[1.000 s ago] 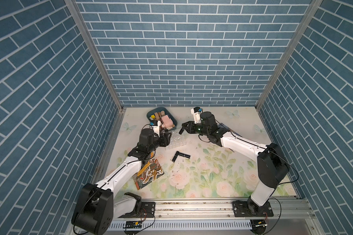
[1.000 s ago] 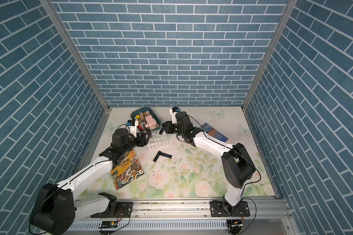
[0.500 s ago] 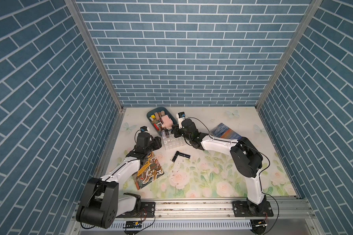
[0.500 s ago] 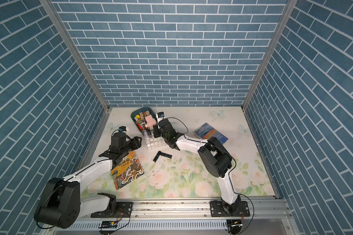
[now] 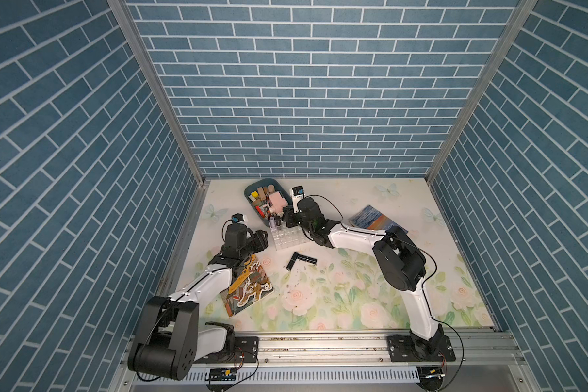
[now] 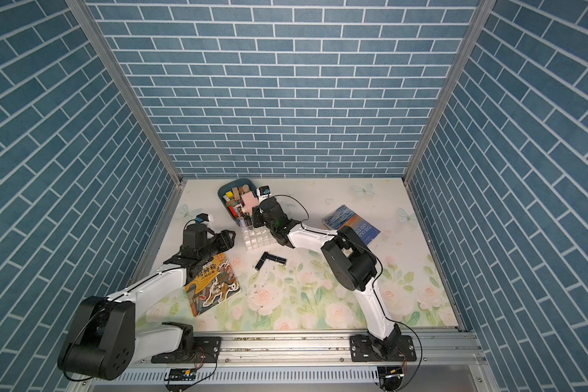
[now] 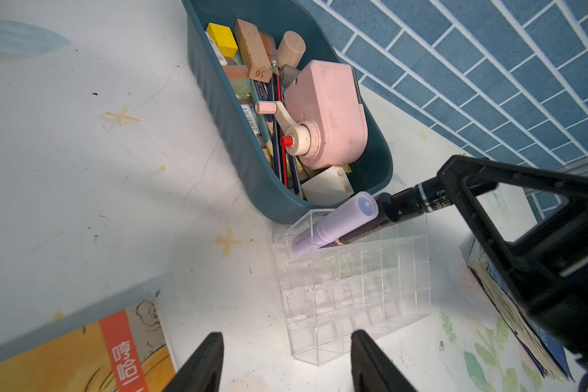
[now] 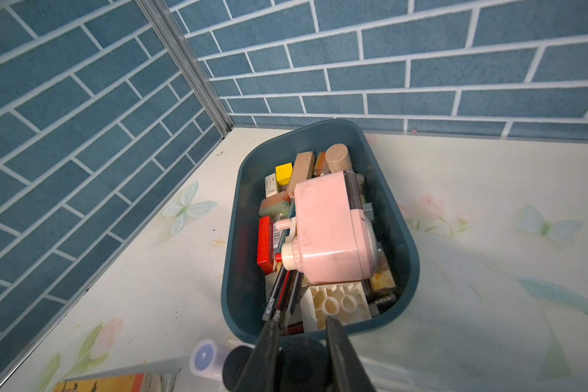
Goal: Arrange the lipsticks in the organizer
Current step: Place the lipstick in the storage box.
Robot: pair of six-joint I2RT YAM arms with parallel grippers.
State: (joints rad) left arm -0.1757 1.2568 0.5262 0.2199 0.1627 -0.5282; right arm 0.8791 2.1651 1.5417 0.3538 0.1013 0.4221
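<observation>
A clear plastic organizer (image 7: 353, 288) with a grid of small square cells stands on a floral counter (image 5: 353, 305), its back edge just beside a dark teal tray (image 7: 224, 129). A lavender lipstick (image 7: 333, 225) stands upright in a corner cell of the back row, on the tray side. A black lipstick (image 7: 370, 224) stands in the cell next to it, and the two tubes touch.

The right pincer (image 8: 302, 325) is clamped on a second black lipstick (image 7: 431, 198), holding it over the same back row, right beside the standing black one. The pictures do not show whether its lower end sits in a cell.

Two more black lipsticks (image 5: 291, 260) (image 5: 307, 259) lie flat on the counter near the front of the organizer. They meet at one end in an L shape.

The left pincer (image 7: 286, 363) hangs low near the organizer's left side, pointing toward it. Its jaws are apart and hold nothing.

The tray is full of small items, among them a pink hand-crank pencil sharpener (image 7: 326, 112), wooden blocks and pencils. An orange picture book (image 5: 248, 288) lies under the left arm. A blue book (image 5: 370, 217) lies on the counter behind the right arm. Blue brick-pattern walls enclose the counter on three sides.
</observation>
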